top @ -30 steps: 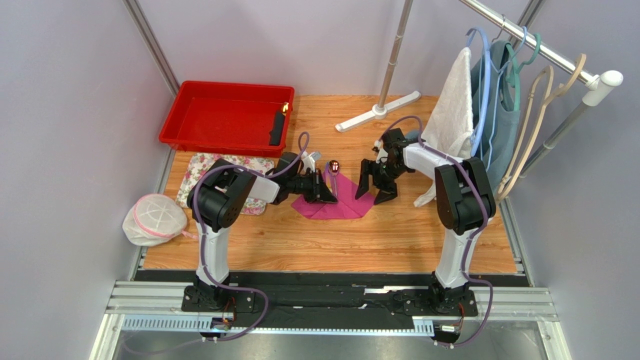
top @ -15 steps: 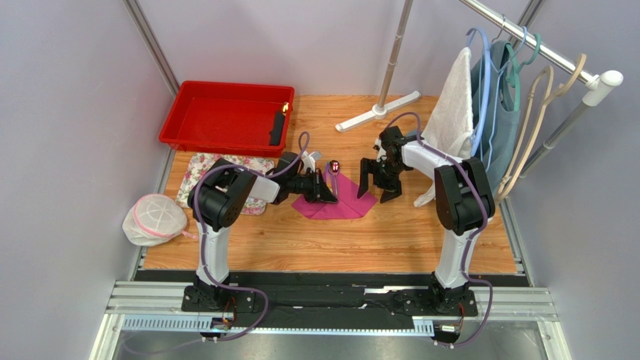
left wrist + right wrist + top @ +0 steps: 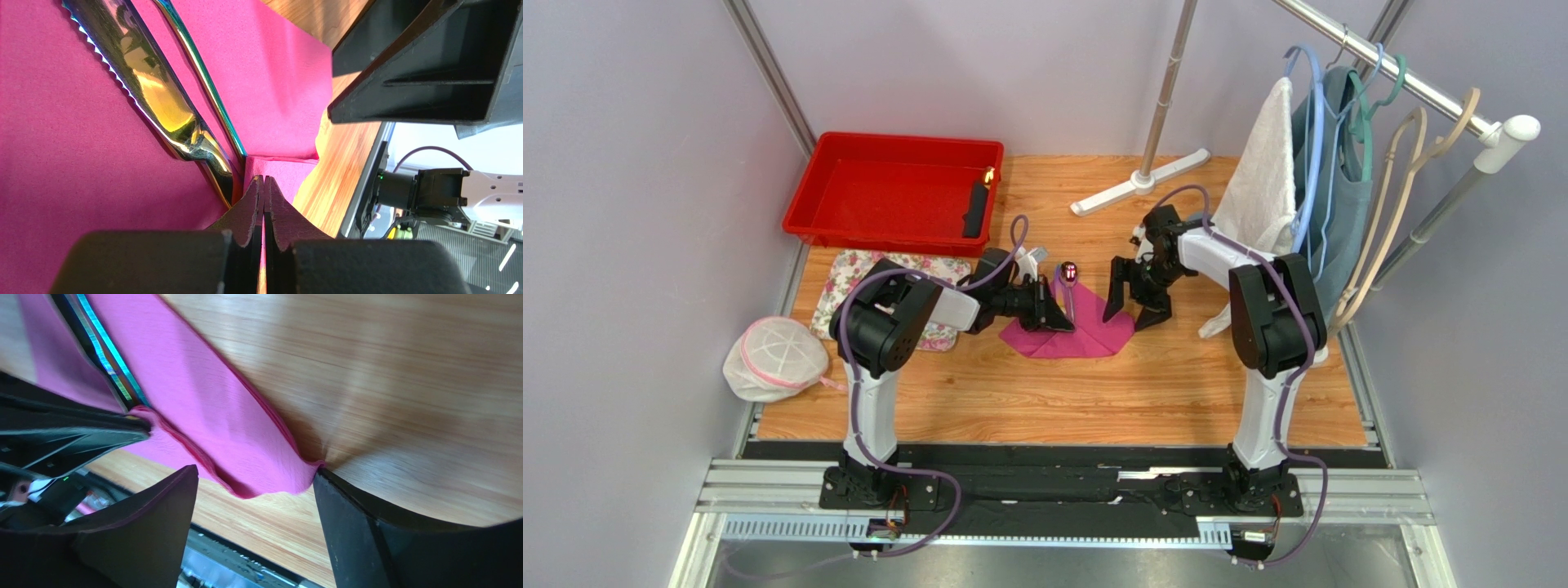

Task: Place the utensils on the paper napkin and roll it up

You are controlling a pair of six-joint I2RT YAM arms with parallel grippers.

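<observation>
The magenta paper napkin (image 3: 1073,333) lies mid-table, partly folded. The utensils lie on it: a spoon head (image 3: 1069,271) shows at its far corner, and the left wrist view shows a serrated iridescent knife (image 3: 153,92) beside a thin handle (image 3: 205,76) on the napkin (image 3: 73,184). My left gripper (image 3: 1060,314) is shut, its tips (image 3: 264,181) pinched at a raised fold of the napkin beside the knife. My right gripper (image 3: 1130,304) is open and straddles the napkin's right corner (image 3: 245,447). One fingertip (image 3: 331,490) touches that corner.
A red tray (image 3: 844,211) holding a black object (image 3: 976,211) stands at the back left. A floral cloth (image 3: 844,276) and a white mesh bag (image 3: 777,355) lie on the left. A rack base (image 3: 1140,181), a hanging towel (image 3: 1265,159) and hangers stand at the right.
My right gripper has shifted slightly left, closer around the napkin's right corner. The left gripper has not moved.
</observation>
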